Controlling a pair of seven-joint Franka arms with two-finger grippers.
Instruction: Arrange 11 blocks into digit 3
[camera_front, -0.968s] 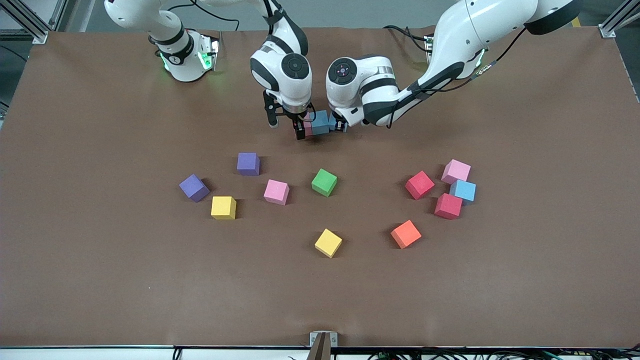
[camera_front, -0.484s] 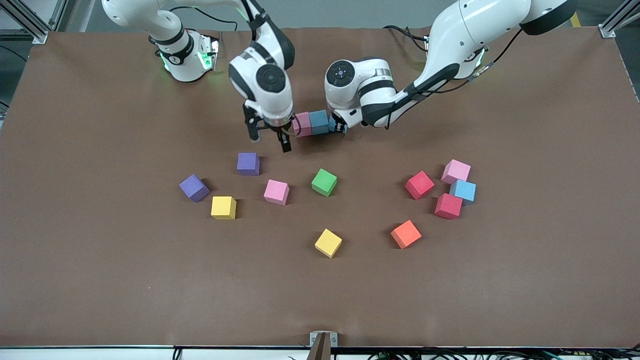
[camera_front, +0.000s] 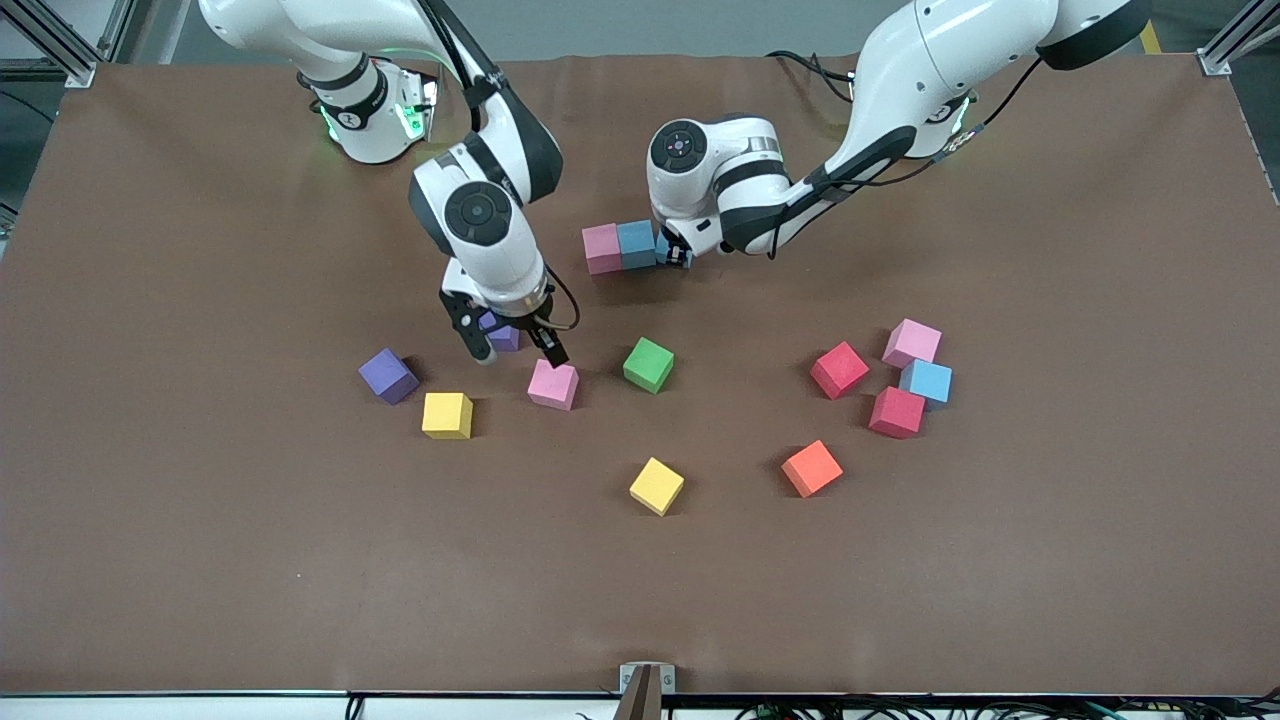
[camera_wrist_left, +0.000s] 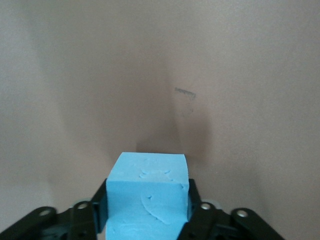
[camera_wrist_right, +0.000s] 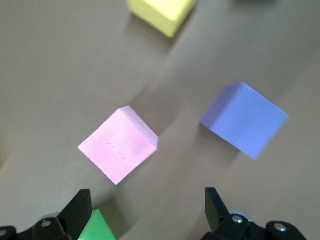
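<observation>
Small matte foam blocks, chiefly a pink cube (camera_front: 503, 336) directly beneath the right gripper (camera_front: 511, 348), fingers spread wide; a pink-and-blue pair (camera_front: 620, 246) lying beside the left gripper (camera_front: 676, 252), seemingly pinching a third light blue cube (camera_wrist_left: 146, 197).

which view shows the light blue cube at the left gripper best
The left wrist view: the light blue cube fills the space between the left gripper's fingers. In the front view only a sliver of it shows, beside another blue cube, hidden by the left arm. The right wrist view misses it.
</observation>
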